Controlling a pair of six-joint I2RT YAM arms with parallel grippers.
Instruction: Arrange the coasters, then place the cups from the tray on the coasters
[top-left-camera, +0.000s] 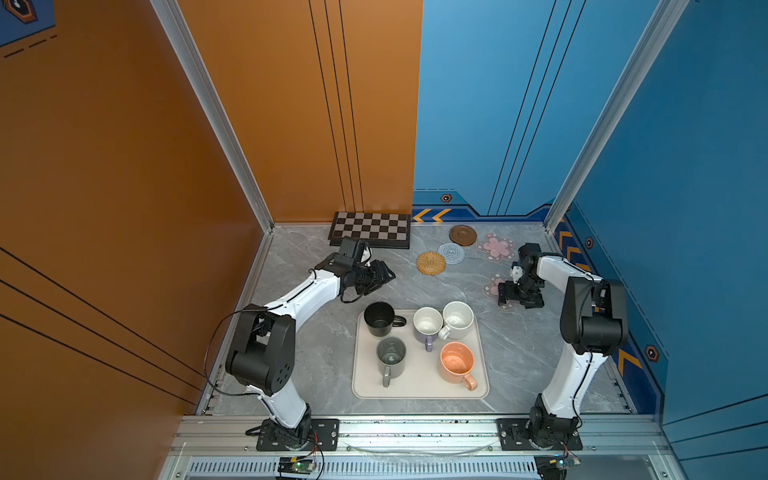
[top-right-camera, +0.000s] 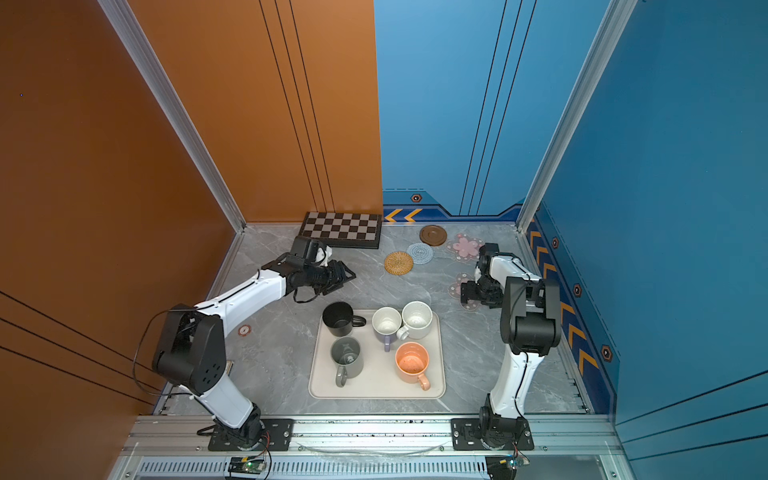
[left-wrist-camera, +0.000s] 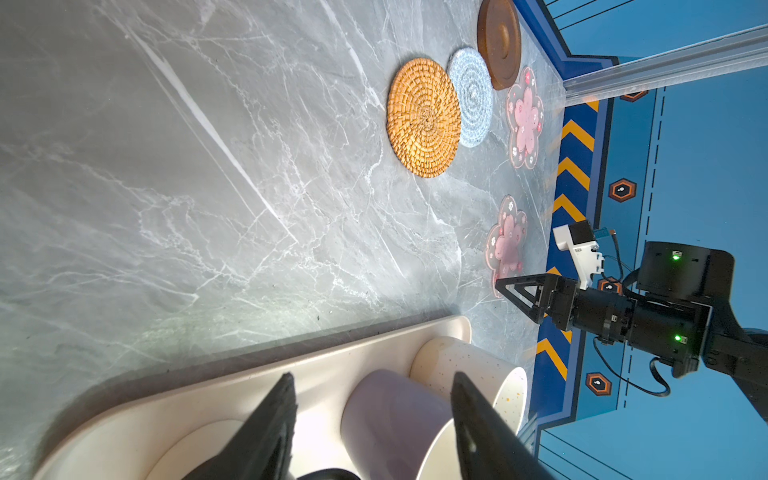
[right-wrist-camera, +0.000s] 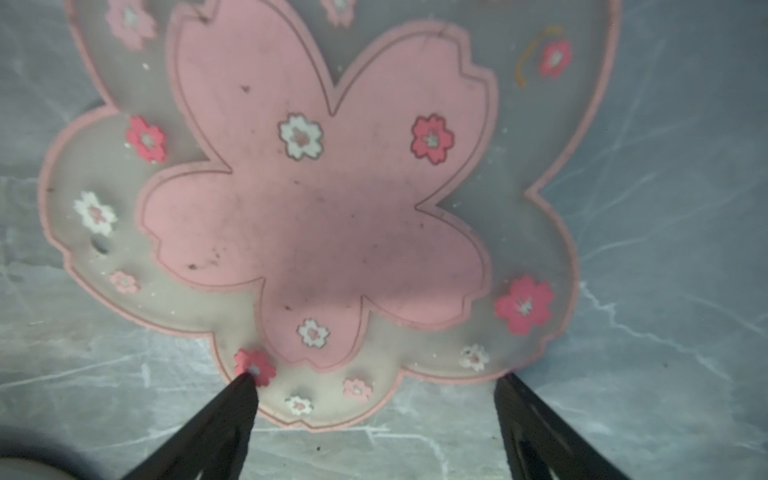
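Right wrist view is filled by a flower-shaped coaster (right-wrist-camera: 316, 232) of translucent soft plastic, with a large pink blossom at its middle and small pink and white blossoms scattered inside a pink scalloped rim. It lies flat on the grey, white-veined marble-look tabletop (right-wrist-camera: 665, 291). At the lower edge of that frame the right gripper (right-wrist-camera: 375, 378) is spread wide with nothing between its black fingers. One tip is over a lower petal lobe and the other is just outside the rim; whether either touches I cannot tell. Both top views show five coasters, all at the upper right of the tabletop: this flower one, a second flower coaster (top-left-camera: 495, 247) above it, a glossy dark-brown wooden disc (top-left-camera: 462, 235), a light-blue crochet round (top-left-camera: 451, 253) and a tan woven rattan round (top-left-camera: 431, 262). The last three sit close together in a slanting row. At lower centre, a smooth cream tray (top-left-camera: 415, 384) with rounded corners and a low rim carries five upright handled mugs: black mug (top-left-camera: 379, 319), grey mug (top-left-camera: 391, 356), lavender mug (top-left-camera: 427, 325), speckled cream mug (top-left-camera: 457, 320) and peach mug (top-left-camera: 456, 362). Up and left of the tray, the left gripper (top-left-camera: 388, 275) hovers half spread and empty. A chequered board (top-left-camera: 370, 230) lies by the back wall.
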